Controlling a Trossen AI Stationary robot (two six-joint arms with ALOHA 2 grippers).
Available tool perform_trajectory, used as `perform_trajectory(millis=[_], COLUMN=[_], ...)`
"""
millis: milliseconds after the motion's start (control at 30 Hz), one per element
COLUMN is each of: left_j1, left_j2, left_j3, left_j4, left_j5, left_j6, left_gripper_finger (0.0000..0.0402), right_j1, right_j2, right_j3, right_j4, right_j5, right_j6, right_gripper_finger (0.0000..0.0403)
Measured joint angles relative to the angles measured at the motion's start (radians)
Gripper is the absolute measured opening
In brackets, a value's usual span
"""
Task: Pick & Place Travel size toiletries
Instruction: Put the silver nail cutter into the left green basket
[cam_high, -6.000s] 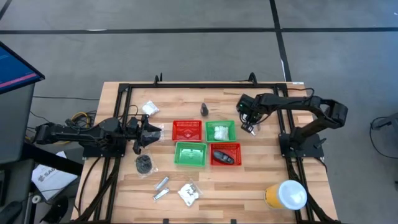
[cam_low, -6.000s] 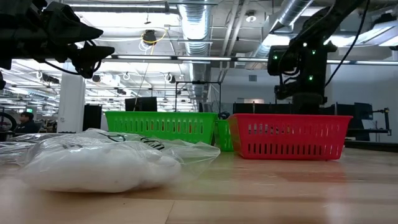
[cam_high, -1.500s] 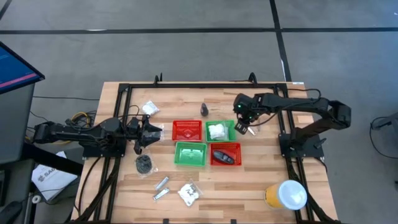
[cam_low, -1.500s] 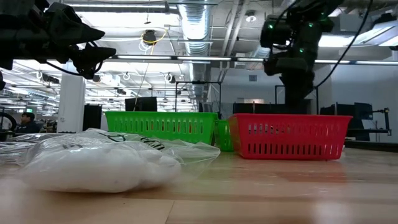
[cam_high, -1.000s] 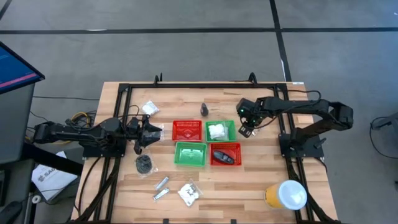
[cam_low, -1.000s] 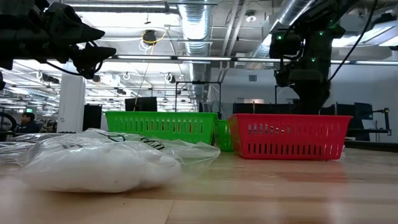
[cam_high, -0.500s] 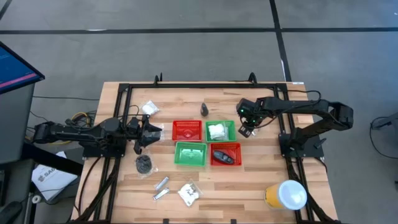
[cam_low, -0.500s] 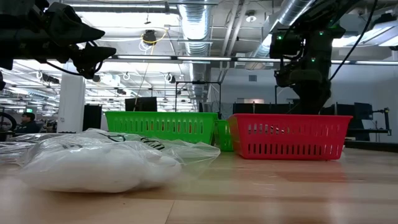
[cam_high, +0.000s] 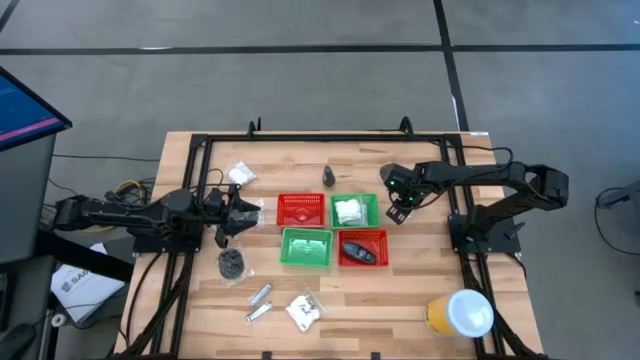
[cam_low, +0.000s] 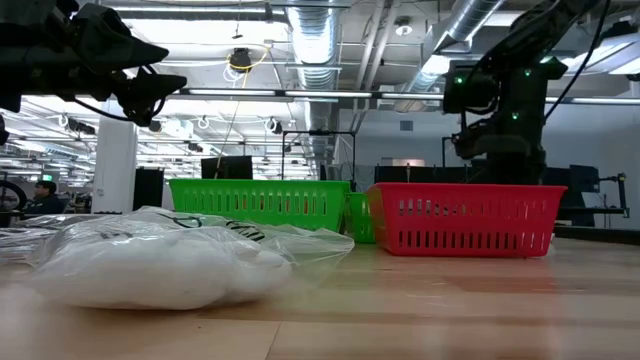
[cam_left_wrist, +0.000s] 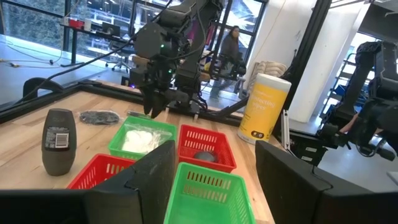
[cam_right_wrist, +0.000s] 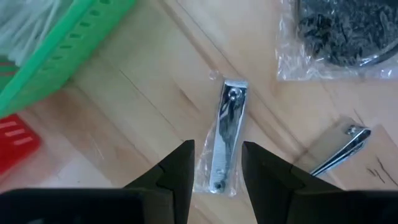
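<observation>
R fingers (cam_high: 400, 211) hang just off the outer side of the green basket (cam_high: 335, 212), the one w/ a white packet (cam_high: 350, 211) in it. I see them parted, nothing gripped. Under them on the counter (cam_high: 430, 270) lies a bagged nail clipper (cam_right_wrist: 225, 134), showing in the gap btwn the fingers but not touched. A 2nd clipper (cam_right_wrist: 339, 149) and a bagged black coiled piece (cam_right_wrist: 339, 31) lie near it.

L fingers (cam_high: 250, 211) wait well off that green basket, past the empty red basket (cam_high: 300, 209) on its other side. Part open, holding nothing.

Rest of the toiletries, all vs that green basket:
- dark mini bottle (cam_high: 328, 177) upright, just beyond its far corner
- another dark bottle (cam_high: 362, 252) lying in the red basket (cam_high: 384, 245) next to it on the near side
- white packet (cam_high: 240, 173) well off, beyond the L fingers
- black coil (cam_high: 231, 263), silver tubes (cam_high: 260, 300), another white packet (cam_high: 304, 311) well off toward the near L part of the counter

Second green basket (cam_high: 306, 248) diagonal to it looks empty.
</observation>
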Motion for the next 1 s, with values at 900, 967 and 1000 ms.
perform_trajectory(millis=[900, 967, 1000], left_j1=[0.000, 0.000, 0.000], left_j2=[0.000, 0.000, 0.000], left_j3=[0.000, 0.000, 0.000], left_j4=[0.000, 0.000, 0.000], left_j5=[0.000, 0.000, 0.000], left_j6=[-0.001, -0.001, -0.001], left_gripper_finger=[0.0213, 0.0213, 0.0213], right_j1=[-0.034, -0.034, -0.034], right_j2=[0.004, 0.004, 0.004], right_j3=[-0.027, -0.027, -0.027], right_j4=[0.109, 0.116, 0.115], right_j5=[0.001, 0.000, 0.000], right_j6=[0.008, 0.008, 0.008], right_gripper_finger=[0.0123, 0.0123, 0.0123])
